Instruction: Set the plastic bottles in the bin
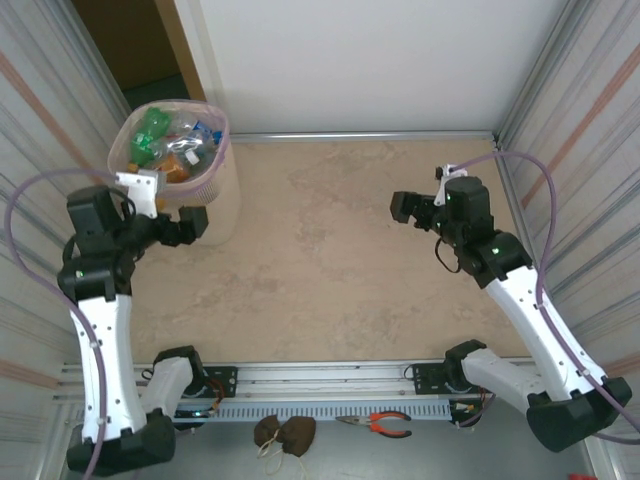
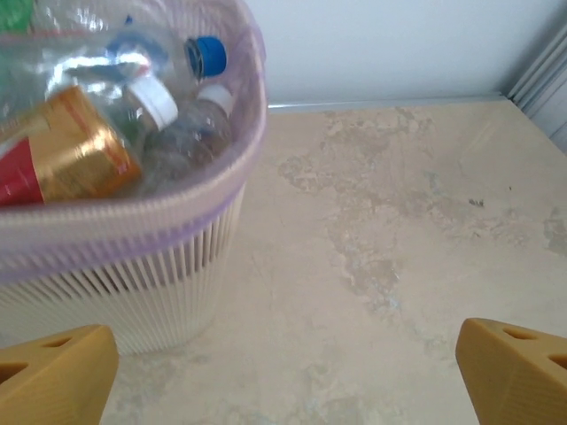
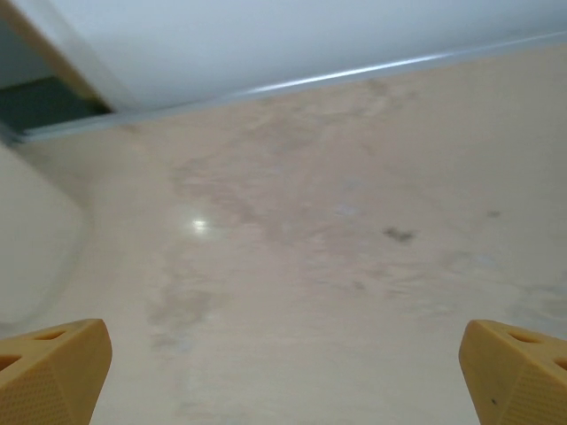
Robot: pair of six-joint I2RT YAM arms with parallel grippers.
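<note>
From the top camera, the bin (image 1: 224, 150) stood at the far left corner of the table (image 1: 330, 260). The plastic bottles (image 1: 168, 146) were heaped inside it, green ones towards the left and clear ones with blue and orange labels beside them. At that range I could not read any of the print. My left gripper (image 1: 192, 224) hung just beside the bin's near wall with its jaws apart and nothing between them. My right gripper (image 1: 404, 208) was well apart from it, over the right side of the table, jaws apart as well and empty. A pair of red-handled pliers (image 1: 378, 424) lay on the ledge in front of my bases.

From my left wrist, the two yellow fingers (image 2: 55, 377) sat wide at the lower corners, with bare table between them. The bin's ribbed wall and pink-edged liner (image 2: 133, 232) took up the left. Over the rim I saw a bottle with a blue cap (image 2: 209, 55) and one with a white cap (image 2: 157, 99). Another bottle wore a gold-orange label (image 2: 78, 156) with a red band, its lettering too blurred to make out.

From my right wrist, the fingers (image 3: 51, 375) were spread just as wide above bare mottled table. The white back wall (image 3: 292, 40) ran across the top.
</note>
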